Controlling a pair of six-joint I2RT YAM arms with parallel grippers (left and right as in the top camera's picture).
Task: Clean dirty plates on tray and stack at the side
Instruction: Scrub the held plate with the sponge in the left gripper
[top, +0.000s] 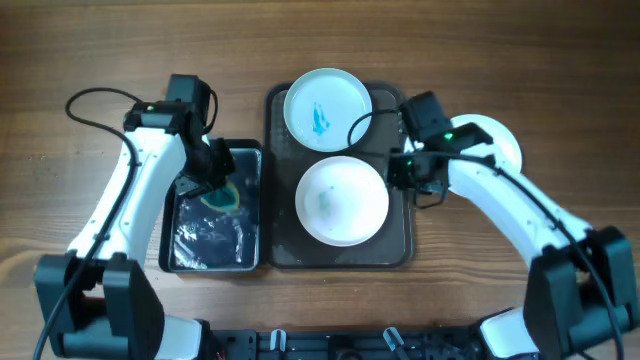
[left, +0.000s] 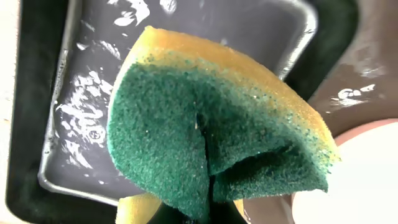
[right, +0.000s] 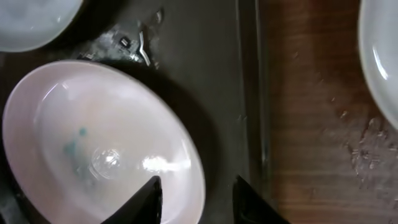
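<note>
The dark tray holds two white plates. The far plate has a clear teal smear. The near plate has a faint teal smear. A third plate lies on the table to the right, partly under my right arm. My left gripper is shut on a green and yellow sponge and holds it folded over the black basin. My right gripper is open with one finger either side of the near plate's right rim, the other finger over the tray.
The black basin with wet film stands left of the tray. In the right wrist view the far plate shows at top left and the third plate lies on bare wood beyond the tray rim.
</note>
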